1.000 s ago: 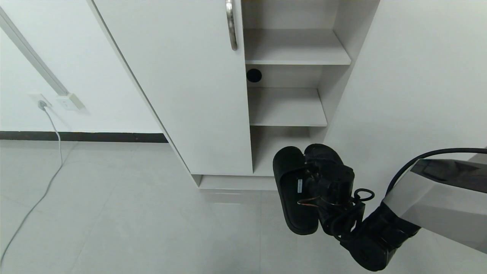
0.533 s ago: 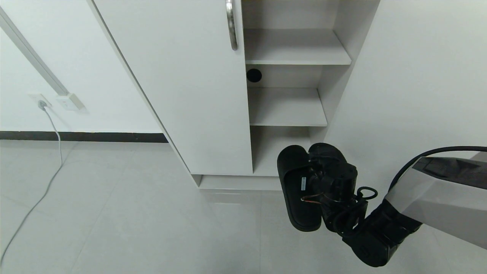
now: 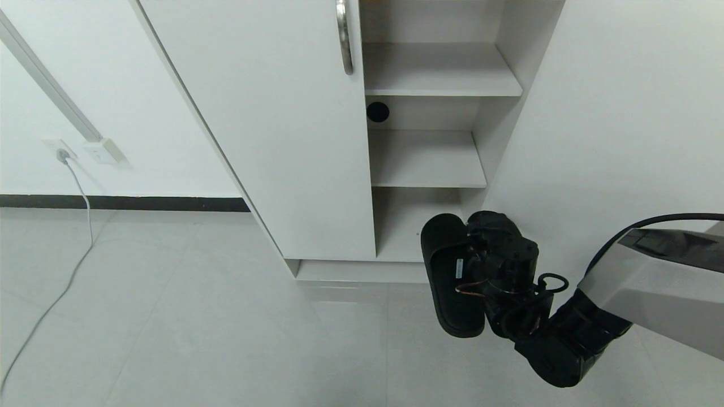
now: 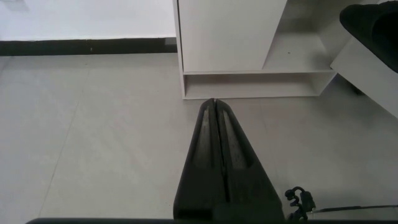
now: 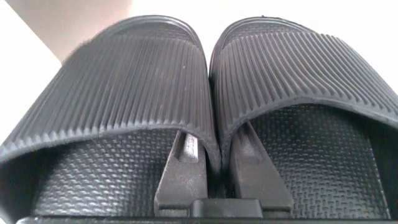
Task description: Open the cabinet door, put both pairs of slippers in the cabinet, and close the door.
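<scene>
A pale grey tiled floor [image 3: 198, 339] meets a white wall [image 3: 34, 175] with a black skirting strip [image 3: 113, 203], where a grey cable [image 3: 73, 271] hangs from a wall socket [image 3: 61, 151]. The tall white shelved cabinet [image 3: 424, 158] stands open beside its shut door with a curved metal handle [image 3: 343, 34]. The right gripper [image 5: 214, 171] has one finger inside each of the pair of black ribbed rubber slippers [image 3: 452, 282], pinching their adjoining walls and holding them off the floor before the lowest compartment. The left gripper [image 4: 215, 109] hangs above the floor, fingers pressed together, holding nothing.

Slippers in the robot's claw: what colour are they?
Black slippers, ribbed straps; clearest in the right wrist view.
</scene>
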